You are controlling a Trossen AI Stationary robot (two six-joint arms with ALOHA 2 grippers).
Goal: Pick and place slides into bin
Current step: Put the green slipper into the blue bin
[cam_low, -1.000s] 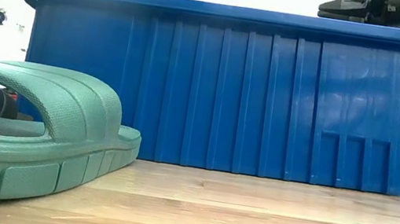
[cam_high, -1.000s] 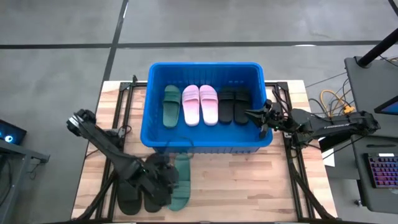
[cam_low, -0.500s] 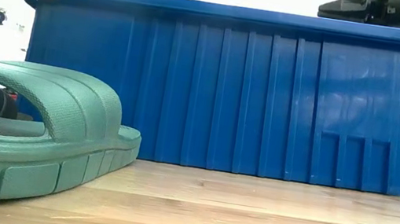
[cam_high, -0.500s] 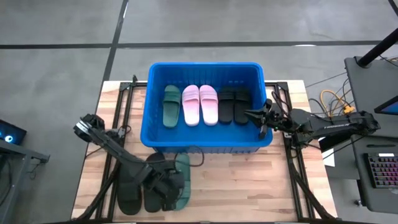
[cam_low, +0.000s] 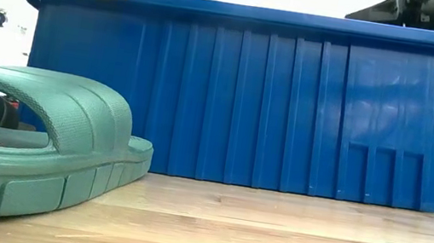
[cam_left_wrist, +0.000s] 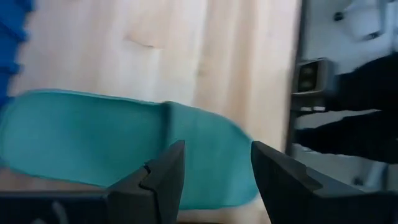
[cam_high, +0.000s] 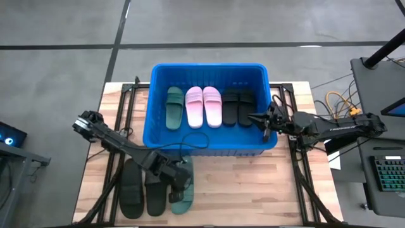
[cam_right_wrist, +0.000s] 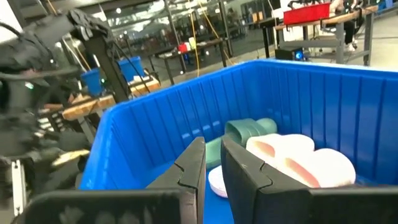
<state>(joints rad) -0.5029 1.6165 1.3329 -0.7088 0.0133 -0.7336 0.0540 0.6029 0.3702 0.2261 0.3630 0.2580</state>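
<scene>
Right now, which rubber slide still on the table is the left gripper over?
The dark green slide, rightmost of three; both black slides lie left of the left gripper.

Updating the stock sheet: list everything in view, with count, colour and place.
bin: one, bright blue, at the table's far middle.
slides in the bin: five; one dark green, two pink, two black, side by side.
slides on the table: three; two black, one dark green, in front of the bin.
table: one, light wood.
cable: one, dark, draped over the bin's near wall.
left hand: open, above the green slide on the table.
right hand: over the bin's right rim, fingers nearly closed, empty.
</scene>
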